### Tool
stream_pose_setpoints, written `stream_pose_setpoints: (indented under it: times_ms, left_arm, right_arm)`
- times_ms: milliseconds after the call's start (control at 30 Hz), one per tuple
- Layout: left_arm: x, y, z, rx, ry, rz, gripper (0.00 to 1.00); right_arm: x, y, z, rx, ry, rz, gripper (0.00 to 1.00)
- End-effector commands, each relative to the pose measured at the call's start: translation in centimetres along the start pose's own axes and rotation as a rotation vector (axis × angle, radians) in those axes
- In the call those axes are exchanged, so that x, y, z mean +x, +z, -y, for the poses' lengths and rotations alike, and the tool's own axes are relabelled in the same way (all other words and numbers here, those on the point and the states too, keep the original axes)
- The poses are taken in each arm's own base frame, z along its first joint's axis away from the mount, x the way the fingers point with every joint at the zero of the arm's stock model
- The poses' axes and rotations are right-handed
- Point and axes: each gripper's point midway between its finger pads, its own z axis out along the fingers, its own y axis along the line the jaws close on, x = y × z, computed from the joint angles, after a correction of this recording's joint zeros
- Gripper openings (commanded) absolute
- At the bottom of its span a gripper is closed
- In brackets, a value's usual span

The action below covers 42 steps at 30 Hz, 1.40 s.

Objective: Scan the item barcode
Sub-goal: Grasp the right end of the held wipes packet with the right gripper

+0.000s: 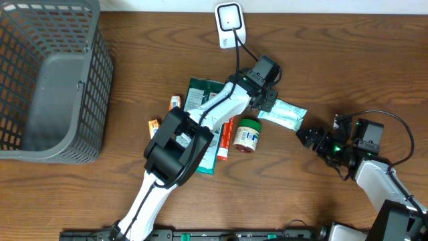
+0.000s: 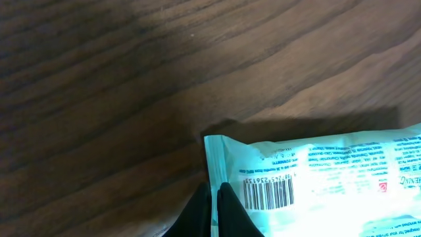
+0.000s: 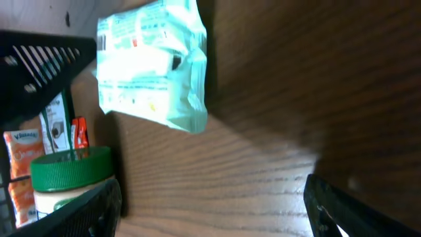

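Note:
A pale teal wipes packet (image 1: 283, 114) hangs above the table, pinched at its left end by my left gripper (image 1: 262, 102), which is shut on it. In the left wrist view the two dark fingertips (image 2: 230, 212) clamp the packet's sealed edge, and its barcode (image 2: 268, 193) faces the camera. The white scanner (image 1: 229, 24) stands at the table's back edge. My right gripper (image 1: 314, 139) is open to the right of the packet, holding nothing. In the right wrist view the packet (image 3: 151, 62) floats ahead, between wide-spread fingers (image 3: 335, 207).
A grey mesh basket (image 1: 50, 80) fills the left side. Under my left arm lie a green-lidded jar (image 1: 248, 134), a dark green pouch (image 1: 202, 94), a red tube (image 1: 225, 138) and small orange packs (image 1: 154, 125).

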Motion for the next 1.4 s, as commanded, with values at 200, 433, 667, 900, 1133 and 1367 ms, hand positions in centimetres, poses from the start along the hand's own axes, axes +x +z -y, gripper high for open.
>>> stream_pose_setpoints:
  times_ms: [200,433,667,900,1133,1367]
  left_arm:
    - [0.7,0.4,0.7,-0.003,0.017,-0.010,0.08]
    - [1.2,0.6,1.8,0.007,0.036,-0.016,0.07]
    - [2.2,0.7,2.4,0.005,0.046,-0.050,0.07]
    - [2.8,0.7,2.2,-0.002,0.043,-0.071,0.07]
    - [2.8,0.7,2.2,-0.003,0.044,-0.072,0.07]
    - [-0.3,0.0,2.9,0.025,0.087,0.045,0.08]
  right_arm:
    - [0.5,0.7,0.2,-0.020,-0.013,0.038,0.84]
    - [0.1,0.8,0.2,-0.021,-0.025,0.067,0.83]
    - [0.1,1.0,0.2,-0.003,-0.044,0.074,0.81]
    - [-0.2,1.7,-1.1,-0.001,-0.101,0.100,0.81]
    - [-0.6,2.5,0.1,0.061,-0.100,0.121,0.82]
    - [-1.4,4.2,-0.4,-0.007,-0.127,0.133,0.82]
